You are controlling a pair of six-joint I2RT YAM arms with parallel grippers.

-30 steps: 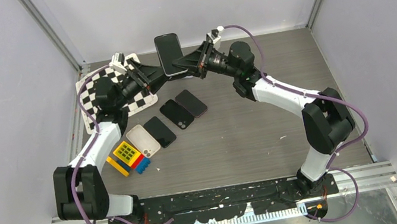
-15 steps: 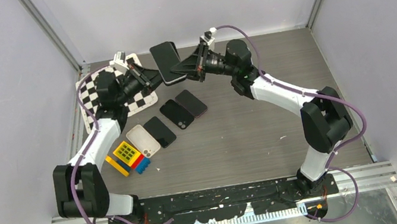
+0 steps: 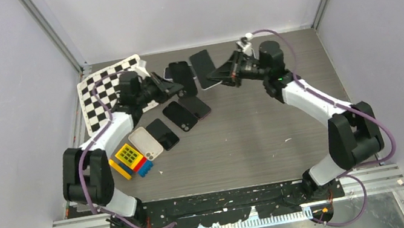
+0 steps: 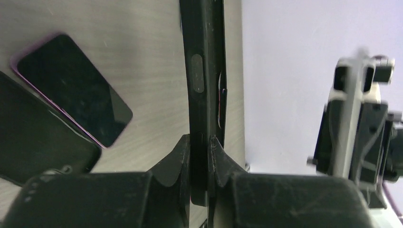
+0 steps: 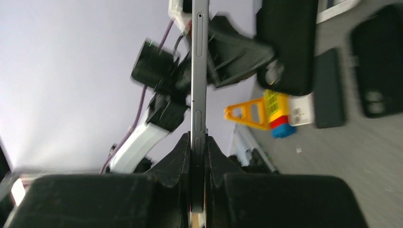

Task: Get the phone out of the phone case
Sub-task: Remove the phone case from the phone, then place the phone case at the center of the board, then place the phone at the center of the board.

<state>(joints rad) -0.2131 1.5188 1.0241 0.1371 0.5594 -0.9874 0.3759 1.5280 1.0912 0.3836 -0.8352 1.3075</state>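
Both pairs of jaws are pinched tight, each on its own slab. From above, the left jaws grip the black phone case point(image 3: 181, 75) and the right jaws grip the phone point(image 3: 203, 66). The two are held just beside each other but apart, toward the far side of the worktop point(image 3: 264, 135). I judge the phone to be out of its case, with only the setting down left.

The danger I see is closeness: a careless swing could knock phone against case, and a row of spare phones point(image 3: 180, 116) lies just nearer, crowding any landing spot. The left arm point(image 3: 107, 129) runs up the left side, elbow folded, wrist turned inward beside a checkered sheet point(image 3: 96, 97). The right arm point(image 3: 313, 99) stretches long to the far side, wrist pointing left at its partner.

From the left wrist, the jaws close on the case's point(image 4: 202, 71) lower end, seen edge-on. A soft case held so could flex and creep out. A purple-rimmed phone point(image 4: 71, 90) lies on the worktop to one side.

From the right wrist, the jaws nip the phone point(image 5: 199, 71) across its thin grey edge, the case point(image 5: 285, 42) showing beyond and toy blocks point(image 5: 266, 111) farther off. That grip looks slight to me. A jolt or a quick wrist roll could let the phone pivot, slide free and drop.
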